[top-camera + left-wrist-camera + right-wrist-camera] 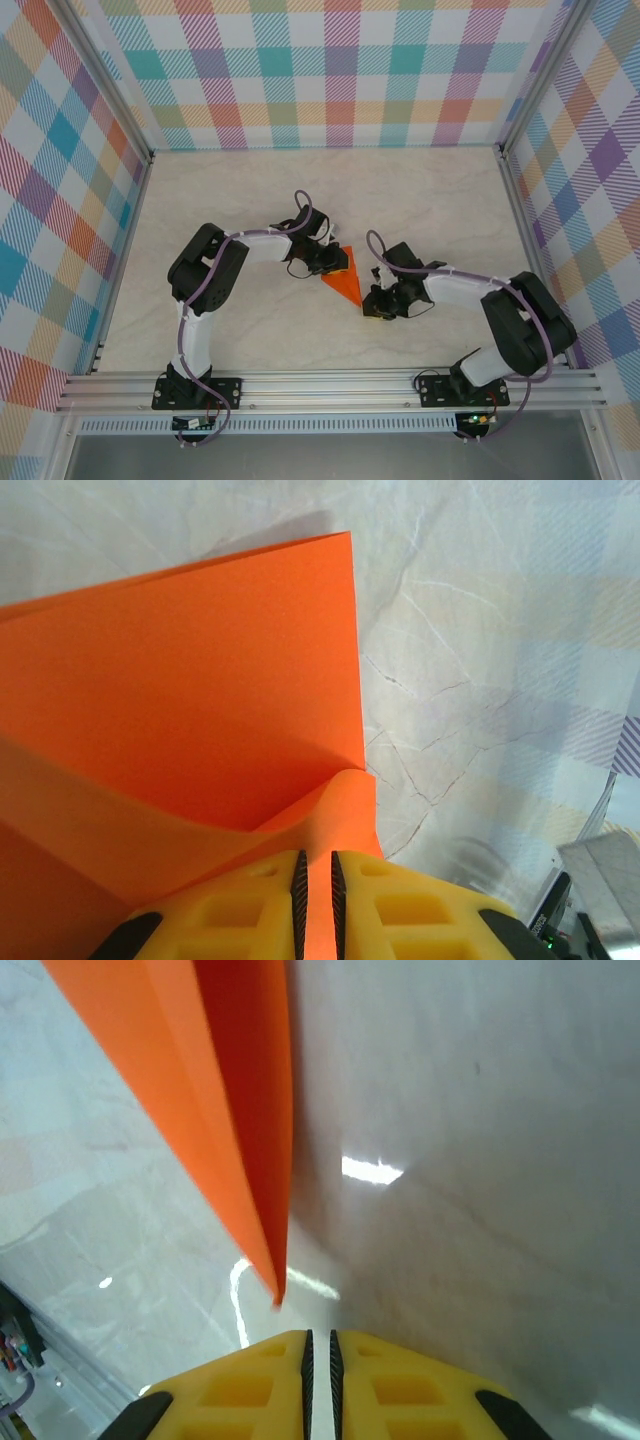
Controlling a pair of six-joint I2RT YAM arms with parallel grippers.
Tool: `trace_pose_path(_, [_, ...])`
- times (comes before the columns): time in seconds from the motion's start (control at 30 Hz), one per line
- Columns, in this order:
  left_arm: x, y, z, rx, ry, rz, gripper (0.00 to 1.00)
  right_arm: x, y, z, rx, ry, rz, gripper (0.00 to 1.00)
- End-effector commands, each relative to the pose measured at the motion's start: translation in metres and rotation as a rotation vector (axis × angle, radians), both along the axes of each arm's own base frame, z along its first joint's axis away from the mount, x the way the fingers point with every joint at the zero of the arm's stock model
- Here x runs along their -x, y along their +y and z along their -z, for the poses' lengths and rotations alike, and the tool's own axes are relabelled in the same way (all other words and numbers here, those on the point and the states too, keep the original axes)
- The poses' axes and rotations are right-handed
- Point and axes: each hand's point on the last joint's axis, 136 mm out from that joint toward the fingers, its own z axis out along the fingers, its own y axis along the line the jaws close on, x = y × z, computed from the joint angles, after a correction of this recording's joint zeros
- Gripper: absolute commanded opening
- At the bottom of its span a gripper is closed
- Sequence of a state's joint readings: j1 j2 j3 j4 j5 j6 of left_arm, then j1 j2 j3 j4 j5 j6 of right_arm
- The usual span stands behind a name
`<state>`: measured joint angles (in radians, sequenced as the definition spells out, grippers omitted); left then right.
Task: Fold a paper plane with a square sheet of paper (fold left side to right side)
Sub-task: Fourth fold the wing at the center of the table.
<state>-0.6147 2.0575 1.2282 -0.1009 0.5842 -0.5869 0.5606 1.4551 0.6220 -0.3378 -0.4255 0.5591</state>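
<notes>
Top view: I saw a pale, marbled tabletop closed in on three sides by pastel plaid wall panels, with a ribbed aluminium rail along the near edge carrying both arm bases. At the middle of the table lay the thin, bright orange paper sheet, folded to a narrow triangle. Its long axis ran from far to near, leaning slightly right. Its broad end lay farther away, under the left gripper, and its sharp tip pointed near-right, towards the right gripper.

Left wrist view: the yellow fingers of the left gripper were slightly open over a raised flap of the orange paper sheet, which curled up between the pads.

Right wrist view: the right gripper was slightly open with nothing between its pads. The tip of the orange paper sheet ended just ahead of them, and I could not tell whether it touched
</notes>
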Motion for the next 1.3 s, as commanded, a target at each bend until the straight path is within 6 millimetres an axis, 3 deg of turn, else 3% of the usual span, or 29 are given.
trace_pose_path(0.0, [0.018,0.022,0.035,-0.130,0.070,-0.017,0.18,-0.003,0.003,-0.031,-0.017,-0.044,0.001,0.16])
trace_pose_path(0.07, [0.017,0.022,0.035,-0.129,0.070,-0.018,0.18,-0.015,0.011,-0.044,-0.057,-0.087,0.006,0.16])
trace_pose_path(0.17, [0.018,0.021,0.035,-0.128,0.071,-0.018,0.18,-0.033,0.027,-0.048,-0.107,-0.106,0.015,0.13])
trace_pose_path(0.3, [0.018,0.022,0.034,-0.126,0.068,-0.018,0.18,-0.060,0.041,-0.037,-0.107,-0.120,0.048,0.09])
trace_pose_path(0.4, [0.018,0.022,0.033,-0.124,0.065,-0.018,0.18,-0.068,0.041,-0.018,-0.065,-0.097,0.066,0.07])
trace_pose_path(0.47, [0.017,0.021,0.032,-0.122,0.063,-0.019,0.18,-0.065,0.040,-0.004,-0.040,-0.057,0.065,0.06])
trace_pose_path(0.6, [0.014,0.022,0.029,-0.126,0.051,-0.012,0.18,-0.050,0.018,0.025,0.073,0.011,0.100,0.05])
trace_pose_path(0.73, [0.001,0.027,0.024,-0.122,0.028,-0.018,0.19,-0.033,0.000,0.041,0.150,0.054,0.116,0.03])
trace_pose_path(0.97, [-0.044,0.048,0.024,-0.102,-0.033,-0.059,0.19,-0.011,-0.015,0.056,0.187,0.103,0.123,0.00])
trace_pose_path(1.27, [-0.101,0.078,0.023,-0.066,-0.079,-0.119,0.18,-0.005,-0.020,0.059,0.202,0.109,0.115,0.00])
